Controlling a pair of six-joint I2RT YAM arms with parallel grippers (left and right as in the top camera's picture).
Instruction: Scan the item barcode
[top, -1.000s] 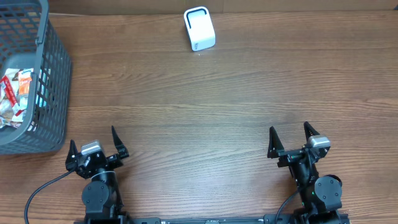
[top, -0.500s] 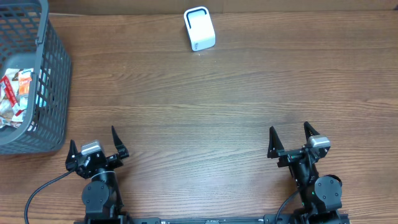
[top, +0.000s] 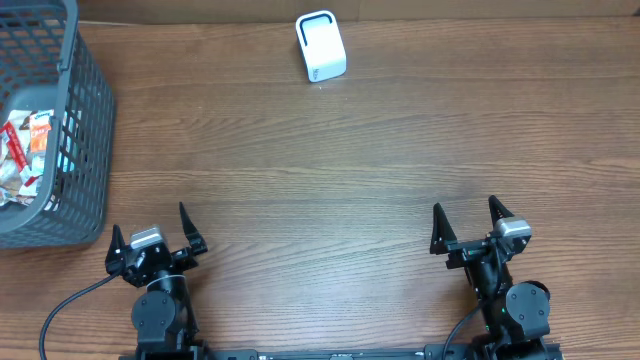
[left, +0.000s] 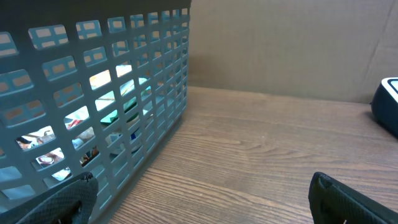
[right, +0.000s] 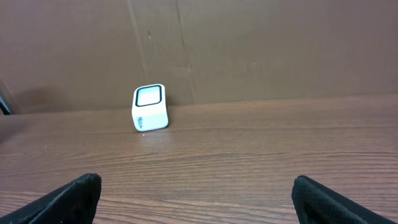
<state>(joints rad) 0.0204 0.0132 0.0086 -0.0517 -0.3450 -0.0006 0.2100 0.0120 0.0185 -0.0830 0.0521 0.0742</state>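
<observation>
Packaged items (top: 25, 160) lie inside a grey mesh basket (top: 85, 130) at the table's left edge; through its wall in the left wrist view I see the packets (left: 93, 124). A white scanner box (top: 321, 46) with a dark window stands at the far middle; the right wrist view shows the scanner (right: 150, 108) ahead and to the left. My left gripper (top: 155, 232) rests near the front left, open and holding nothing. My right gripper (top: 468, 222) rests near the front right, also open with nothing between its fingers.
The basket wall (left: 81, 112) rises close on the left of my left gripper. A brown cardboard backdrop (right: 249, 50) closes off the table's far edge. Wood-grain tabletop (top: 330, 190) lies between the grippers and the scanner.
</observation>
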